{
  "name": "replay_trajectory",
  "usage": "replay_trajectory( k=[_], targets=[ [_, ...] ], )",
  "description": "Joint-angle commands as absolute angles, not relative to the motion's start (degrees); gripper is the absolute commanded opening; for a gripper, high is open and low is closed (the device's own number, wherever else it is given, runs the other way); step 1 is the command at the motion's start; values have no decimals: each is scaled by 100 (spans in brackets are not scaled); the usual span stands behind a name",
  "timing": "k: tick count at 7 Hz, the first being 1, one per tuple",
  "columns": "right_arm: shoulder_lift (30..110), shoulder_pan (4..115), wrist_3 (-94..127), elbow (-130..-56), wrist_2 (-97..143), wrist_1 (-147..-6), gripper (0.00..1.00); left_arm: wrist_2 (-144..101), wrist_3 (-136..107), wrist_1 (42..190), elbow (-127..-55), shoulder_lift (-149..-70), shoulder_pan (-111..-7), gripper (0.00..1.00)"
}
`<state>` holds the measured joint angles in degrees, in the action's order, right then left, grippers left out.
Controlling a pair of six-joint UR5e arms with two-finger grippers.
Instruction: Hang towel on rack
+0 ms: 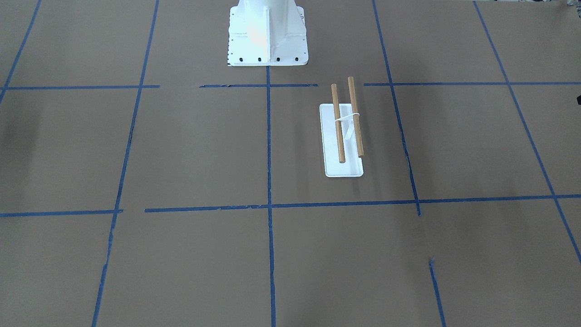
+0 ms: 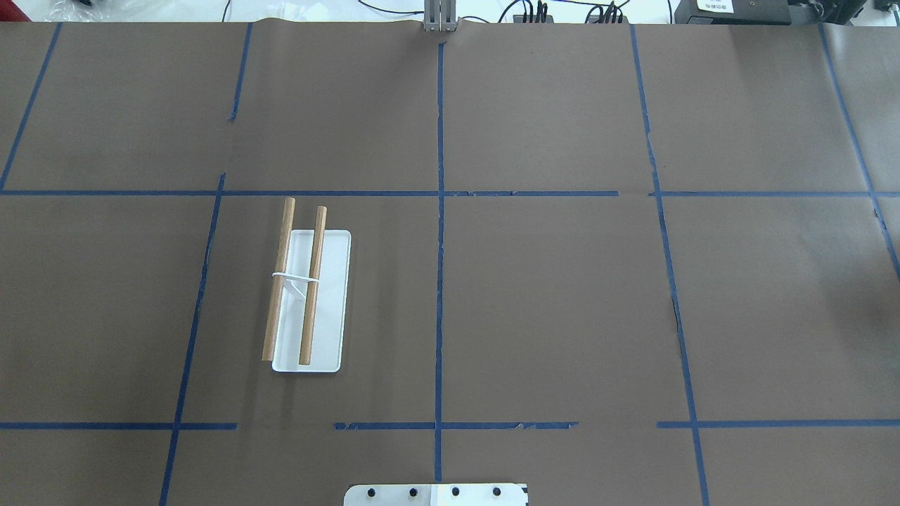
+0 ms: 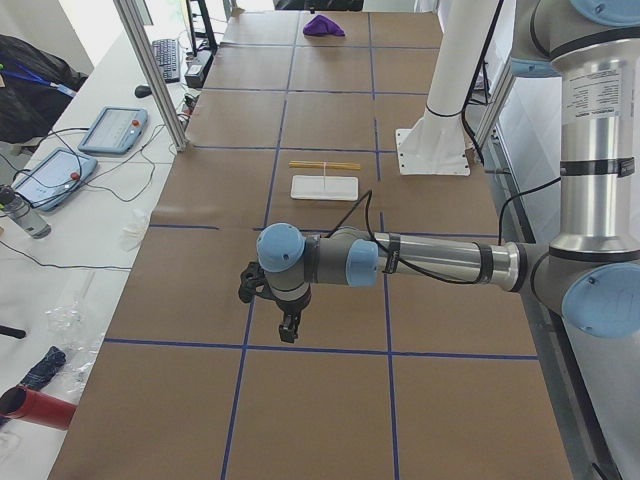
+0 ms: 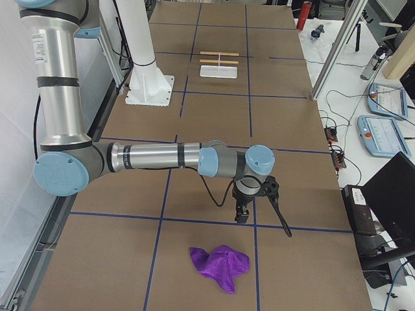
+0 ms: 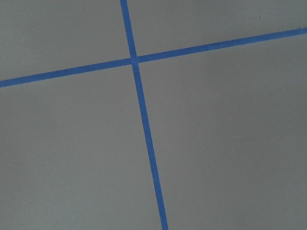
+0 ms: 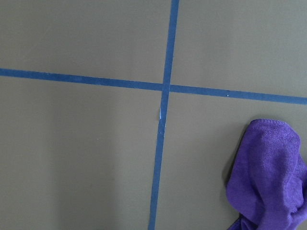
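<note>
So here's my setup right now. The rack (image 2: pixel 327 302) sits on my left half of the worktop (image 2: pixel 562 302), just left of the centre tape line and a bit out in front of my white pedestal (image 1: pixel 267 36). It's a flat white base with a white support in the middle. That support holds two wooden rods (image 2: pixel 313 281) side by side, and both of them poke out past the far end of the base.

The towel (image 4: pixel 220 265) is purple and crumpled in a heap at the far right end of the worktop, well apart from the rack, so it isn't hung yet. My right wrist cam catches it in the lower right corner (image 6: pixel 268 172), just beside a cross of blue tape.

My right arm (image 4: pixel 155 157) is stretched out low over that end, with the right jaws pointing down over a tape line. They're near the towel but not touching it. My left arm (image 3: pixel 430 262) is doing the same at the opposite end, with the left jaws hanging above the brown paper. Its wrist cam only shows paper and tape.

As for how either set of jaws is set, I honestly can't tell. Only the side cams show them, and they're too small there to judge.
</note>
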<state>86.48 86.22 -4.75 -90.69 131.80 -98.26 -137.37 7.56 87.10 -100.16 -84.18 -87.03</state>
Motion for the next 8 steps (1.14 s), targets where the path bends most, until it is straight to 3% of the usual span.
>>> replay_trajectory(
  k=[1, 6, 8],
  targets=[
    [8640, 8622, -475, -9096, 13210, -9826, 100, -13737, 765, 8719, -10037, -8429, -8710, 100],
    [8806, 8509, -475, -9202, 13236, -8477, 100, -13746, 564, 8771, -10169, -8848, -8754, 100],
    [9148, 8420, -588, -8949, 13175, -6994, 100, -13694, 335, 9103, -10108, -9086, -8807, 100]
  ],
)
